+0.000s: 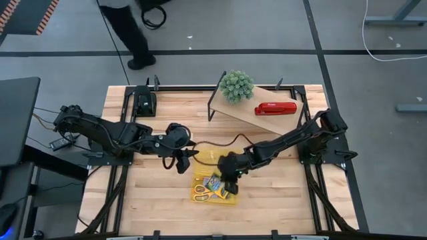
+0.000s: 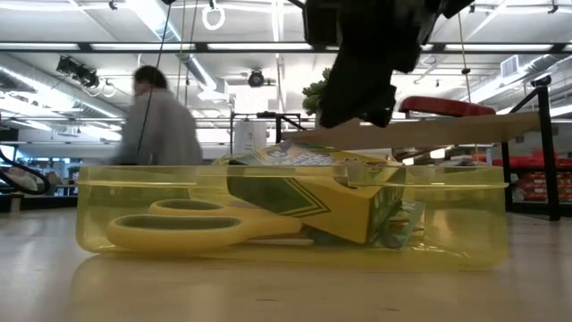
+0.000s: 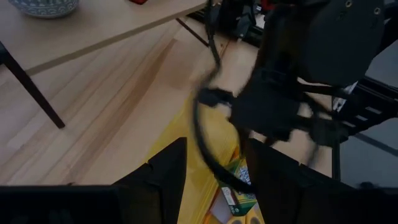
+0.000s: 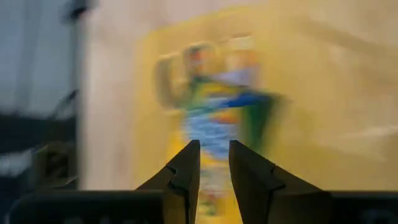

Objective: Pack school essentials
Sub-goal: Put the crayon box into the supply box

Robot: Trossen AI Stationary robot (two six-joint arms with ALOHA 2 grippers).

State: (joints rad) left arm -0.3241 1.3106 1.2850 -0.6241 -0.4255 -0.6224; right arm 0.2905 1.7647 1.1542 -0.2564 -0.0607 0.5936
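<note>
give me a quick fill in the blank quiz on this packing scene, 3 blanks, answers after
1. The crayon box lies inside the ____ tray.
2. The scissors in the tray have ____ handles.
3. The red stapler rests on the raised ____ beside the potted plant.

The right gripper is above the tray; the left gripper is at its edge.

Missing words: yellow; yellow; shelf

In the tray (image 1: 200, 175) lie the scissors (image 1: 201, 193) and, beside them, the crayon box (image 1: 215, 184); behind the tray a shelf (image 1: 267, 119) carries the plant (image 1: 236, 85) and stapler (image 1: 275, 109)
</note>
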